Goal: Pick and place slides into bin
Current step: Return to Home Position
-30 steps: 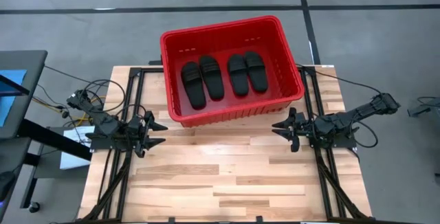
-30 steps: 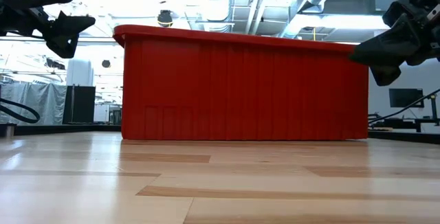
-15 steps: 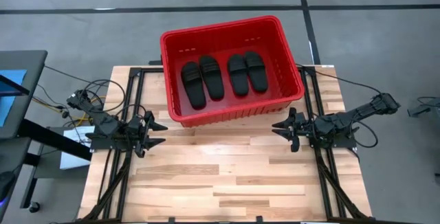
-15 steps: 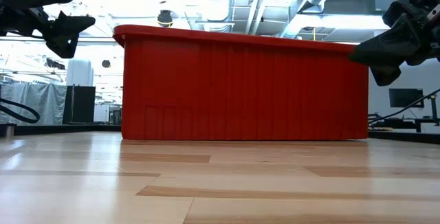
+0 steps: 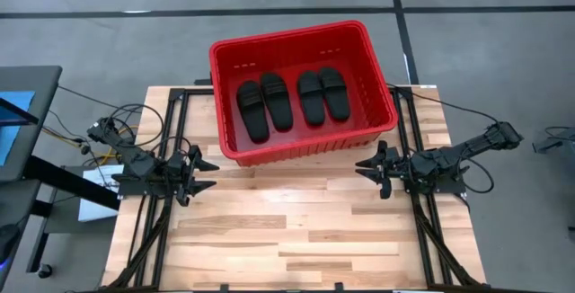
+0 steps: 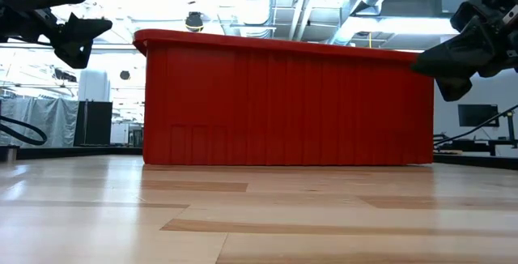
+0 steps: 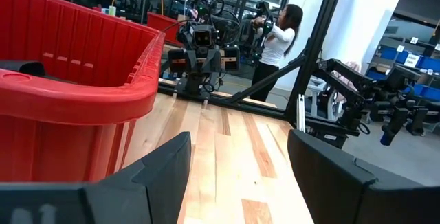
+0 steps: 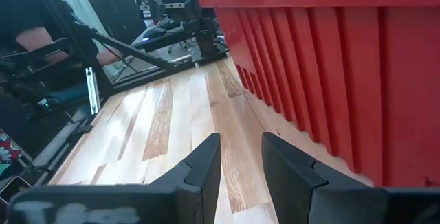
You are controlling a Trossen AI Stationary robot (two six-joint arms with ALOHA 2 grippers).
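Several black slides (image 5: 289, 99) lie side by side on the floor of the red bin (image 5: 296, 152), which stands at the table's far middle. My left gripper (image 5: 209, 175) hovers open and empty above the table, near the bin's near left corner. My right gripper (image 5: 362, 172) hovers mostly shut and empty near the bin's near right corner. The two grippers face each other. In the low view the bin's wall (image 6: 283, 106) hides the slides.
Bare wooden table (image 5: 287, 230) lies between the grippers and toward the near edge. Black frame rails (image 5: 162, 149) run along both table sides. In the left wrist view a person (image 7: 275, 42) stands in the room beyond the table.
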